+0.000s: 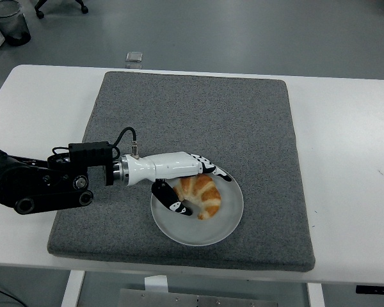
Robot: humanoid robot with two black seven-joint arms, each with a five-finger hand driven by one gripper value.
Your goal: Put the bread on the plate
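Place: a lab or test room
Signs: white table (345,160), grey foam mat (243,121), bare grey floor (243,32), office chair base (61,6), dark bin (9,22)

A white table (345,160) fills most of the frame, its near edge along the bottom. A large grey mat (243,121) lies flat on it, covering the centre. At the table's far edge, top centre, sits a small clear object (134,58), possibly a plastic box, just beyond the mat.
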